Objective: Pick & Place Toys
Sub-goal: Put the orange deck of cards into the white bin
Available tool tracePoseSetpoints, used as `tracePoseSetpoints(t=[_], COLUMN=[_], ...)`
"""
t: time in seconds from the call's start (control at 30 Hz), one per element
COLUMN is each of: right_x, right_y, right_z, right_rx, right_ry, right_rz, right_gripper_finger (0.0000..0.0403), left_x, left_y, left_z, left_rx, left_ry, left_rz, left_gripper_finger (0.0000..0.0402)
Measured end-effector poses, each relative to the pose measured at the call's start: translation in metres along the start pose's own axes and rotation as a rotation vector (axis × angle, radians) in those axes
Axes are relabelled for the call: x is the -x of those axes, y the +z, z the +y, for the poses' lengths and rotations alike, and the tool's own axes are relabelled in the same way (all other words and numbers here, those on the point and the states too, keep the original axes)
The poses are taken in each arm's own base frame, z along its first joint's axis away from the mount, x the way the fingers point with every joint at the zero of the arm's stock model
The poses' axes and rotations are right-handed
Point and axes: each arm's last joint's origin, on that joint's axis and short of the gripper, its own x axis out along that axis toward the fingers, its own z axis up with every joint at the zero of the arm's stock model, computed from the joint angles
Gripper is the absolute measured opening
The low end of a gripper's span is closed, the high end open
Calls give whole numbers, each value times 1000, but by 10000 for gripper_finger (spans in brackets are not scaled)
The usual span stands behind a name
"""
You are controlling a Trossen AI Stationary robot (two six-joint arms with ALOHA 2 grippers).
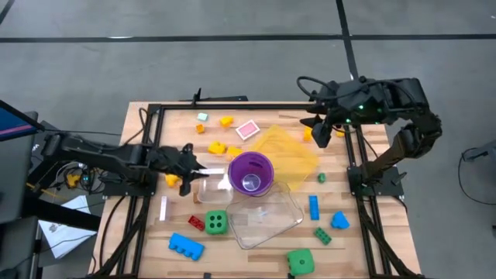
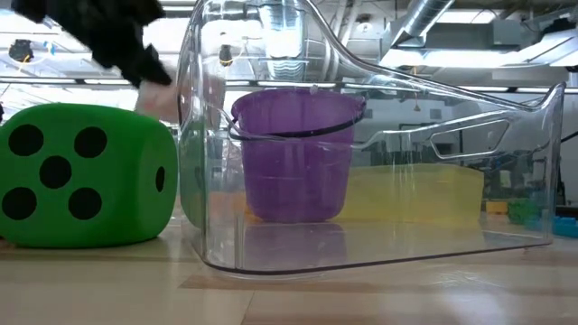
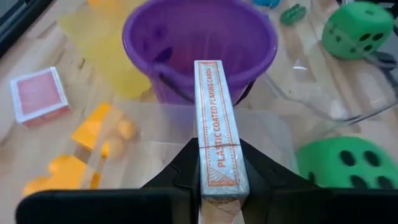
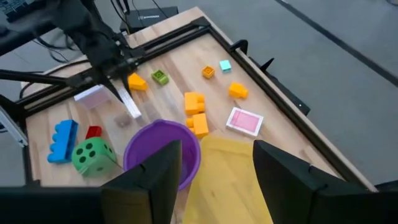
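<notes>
Toys (image 1: 186, 246) lie scattered; left fingers (image 3: 186, 177) grip card box (image 3: 216, 124).

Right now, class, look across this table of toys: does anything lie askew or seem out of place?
The large clear tub stands upright near the purple cup, open mouth up. Odd among toys: the left gripper is shut on a boxed deck of playing cards.

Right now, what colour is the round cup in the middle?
Purple; the cup shows best in the left wrist view.
</notes>
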Motion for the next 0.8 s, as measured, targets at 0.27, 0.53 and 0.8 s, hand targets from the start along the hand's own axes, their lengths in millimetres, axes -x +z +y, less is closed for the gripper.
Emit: tracePoseSetpoints(t=[0.27,0.53,0.8], right_x=[-6,-10,-11], right_y=[-3,-3,-3], right_z=[7,10,10], right_rx=[-25,-34,-37], right_ry=[-5,-6,-6], right_rz=[45,53,53], right_gripper_finger=[191,191,191], left_x=[-20,-33,-41], left_y=[-35,-52,-59], left_z=[6,5,3], left_rx=[14,21,14], left_ry=[53,-26,-90], left_rz=[-41,-56,-37], left_gripper_finger=[59,60,60])
